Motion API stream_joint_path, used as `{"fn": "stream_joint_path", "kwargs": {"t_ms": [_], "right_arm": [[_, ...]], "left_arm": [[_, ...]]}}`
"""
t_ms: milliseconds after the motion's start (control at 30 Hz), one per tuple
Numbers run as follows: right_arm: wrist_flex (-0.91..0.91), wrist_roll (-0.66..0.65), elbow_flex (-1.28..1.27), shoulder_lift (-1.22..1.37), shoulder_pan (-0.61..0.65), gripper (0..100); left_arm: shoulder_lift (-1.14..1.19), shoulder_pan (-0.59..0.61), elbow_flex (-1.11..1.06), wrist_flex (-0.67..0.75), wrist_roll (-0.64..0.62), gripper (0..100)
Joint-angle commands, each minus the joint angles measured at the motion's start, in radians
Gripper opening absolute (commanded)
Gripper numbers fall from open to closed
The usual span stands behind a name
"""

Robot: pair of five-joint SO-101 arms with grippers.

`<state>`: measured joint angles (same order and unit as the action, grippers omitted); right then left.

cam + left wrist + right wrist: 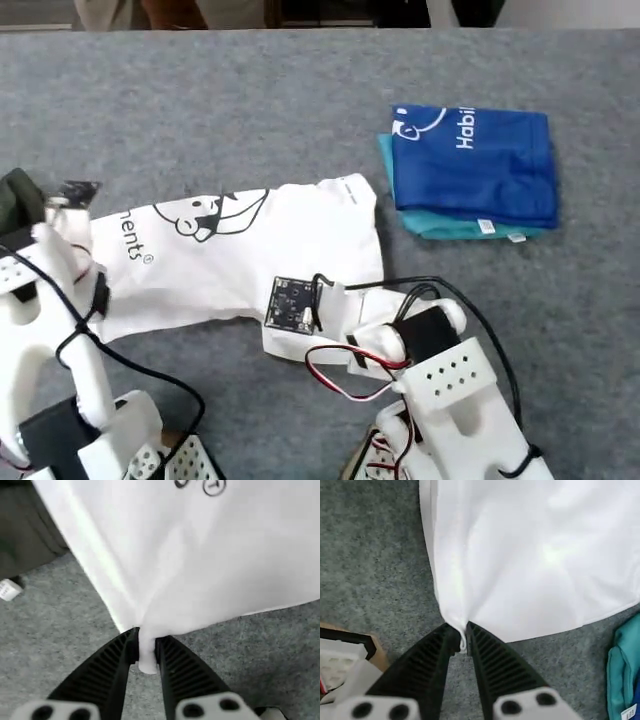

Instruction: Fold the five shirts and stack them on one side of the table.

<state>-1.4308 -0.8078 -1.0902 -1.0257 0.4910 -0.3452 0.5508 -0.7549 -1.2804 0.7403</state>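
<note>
A white shirt (pixel 250 255) with a black print lies spread across the middle of the grey table. My left gripper (pixel 146 652) is shut on a pinched corner of the white shirt (pixel 200 565) at the table's left side. My right gripper (pixel 463 639) is shut on another edge of the white shirt (pixel 530 555), near the front of the table. At the right, a folded blue shirt (pixel 475 160) lies on top of a folded teal shirt (pixel 440 222). A dark green shirt (pixel 18 195) sits at the far left edge.
The grey felt table top (pixel 250 100) stretches open behind the white shirt. Both arm bases (pixel 450 400) with their cables crowd the front edge. A dark garment (pixel 25 530) lies beside the left gripper. The teal shirt (pixel 625 670) edges into the right wrist view.
</note>
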Motion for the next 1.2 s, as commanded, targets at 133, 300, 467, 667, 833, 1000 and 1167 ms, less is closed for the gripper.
{"fn": "stream_joint_path", "kwargs": {"t_ms": [133, 300, 467, 667, 833, 1000, 1167], "right_arm": [[-0.014, -0.012, -0.002, -0.010, 0.019, 0.3], [-0.061, -0.028, 0.035, -0.012, 0.012, 15.0], [-0.103, -0.100, 0.139, -0.012, 0.013, 28.1], [-0.086, -0.109, 0.320, 0.001, -0.019, 24.2], [0.101, -0.026, 0.433, 0.131, -0.085, 3.0], [0.212, 0.023, 0.561, 0.417, -0.079, 0.5], [0.299, 0.094, 0.702, 0.691, -0.085, 0.2]], "left_arm": [[-0.013, -0.058, -0.051, -0.023, 0.061, 2], [-0.004, -0.057, 0.021, -0.163, 0.121, 10], [-0.004, 0.057, 0.239, -0.258, 0.123, 20], [-0.004, 0.144, 0.534, -0.345, 0.123, 20], [0.010, -0.015, 0.585, -0.344, -0.081, 1], [0.180, -0.206, 0.595, -0.239, -0.456, 2], [0.447, -0.219, 0.652, -0.101, -0.626, 2]]}}
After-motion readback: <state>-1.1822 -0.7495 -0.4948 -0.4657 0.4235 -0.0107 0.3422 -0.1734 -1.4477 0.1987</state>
